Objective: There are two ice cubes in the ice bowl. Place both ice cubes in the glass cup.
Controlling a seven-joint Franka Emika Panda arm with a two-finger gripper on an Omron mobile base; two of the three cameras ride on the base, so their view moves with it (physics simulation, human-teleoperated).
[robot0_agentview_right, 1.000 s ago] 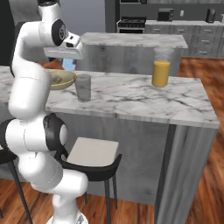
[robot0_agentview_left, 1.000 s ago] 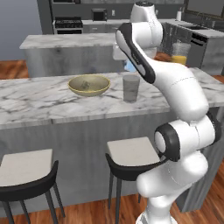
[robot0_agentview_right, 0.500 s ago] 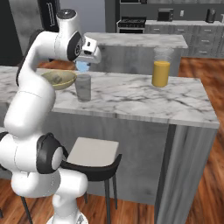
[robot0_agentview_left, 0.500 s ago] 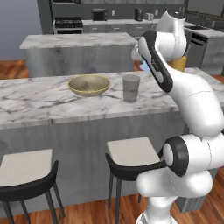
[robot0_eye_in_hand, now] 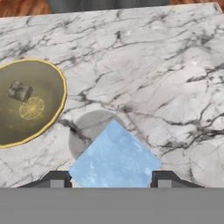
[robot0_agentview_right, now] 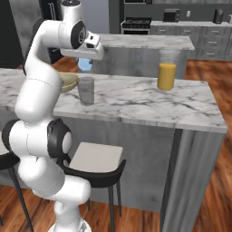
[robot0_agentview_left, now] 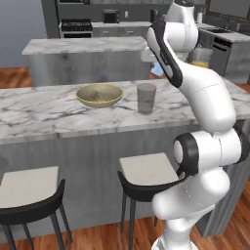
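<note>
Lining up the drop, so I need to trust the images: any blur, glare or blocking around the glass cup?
Hand view: sharp, no glare, but the held ice cube covers much of the glass cup. Left base view: cup clear, soft render. Right base view: cup visible, the arm hiding part of the ice bowl.

Below our fingers point(robot0_eye_in_hand: 62, 179), which pinch an ice cube point(robot0_eye_in_hand: 114, 157), the glass cup point(robot0_eye_in_hand: 92, 131) stands open-mouthed with nothing between. The ice bowl point(robot0_agentview_left: 99, 95) sits just left of it on the counter point(robot0_agentview_right: 136, 102). Bare marble spreads to the right, up to the juice glass point(robot0_agentview_right: 166, 70) well apart at the far edge.
</note>
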